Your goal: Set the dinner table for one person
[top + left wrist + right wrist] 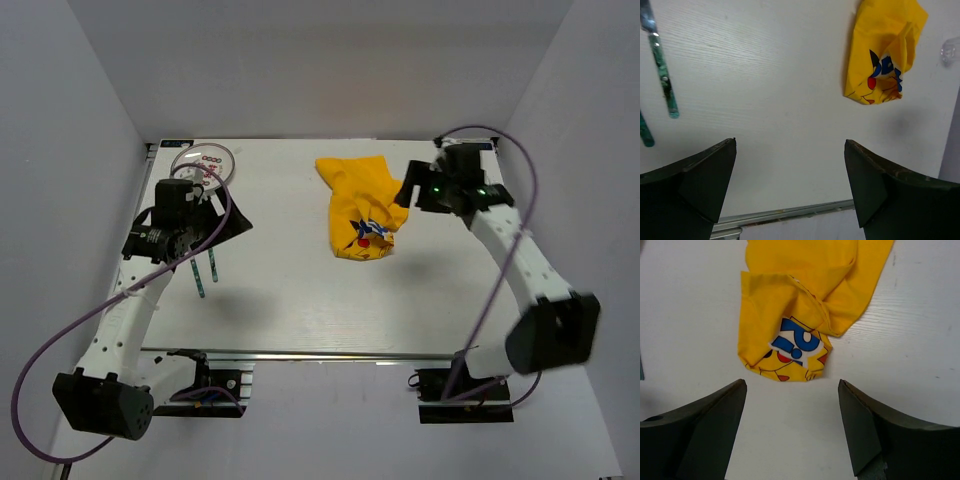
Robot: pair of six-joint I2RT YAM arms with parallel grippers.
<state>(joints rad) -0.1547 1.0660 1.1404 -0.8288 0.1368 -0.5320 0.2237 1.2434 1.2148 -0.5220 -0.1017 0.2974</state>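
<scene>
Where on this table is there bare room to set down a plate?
Free: the broad near strip of table between front rail and yellow cloth; the far middle between clear dish and cloth. Crowded: the left, with dish, teal utensils and left gripper.

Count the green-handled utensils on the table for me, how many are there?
2. Both lie side by side on the dinner table's left half: the left utensil, and the right utensil close beside it. The arm above may hide others.
</scene>
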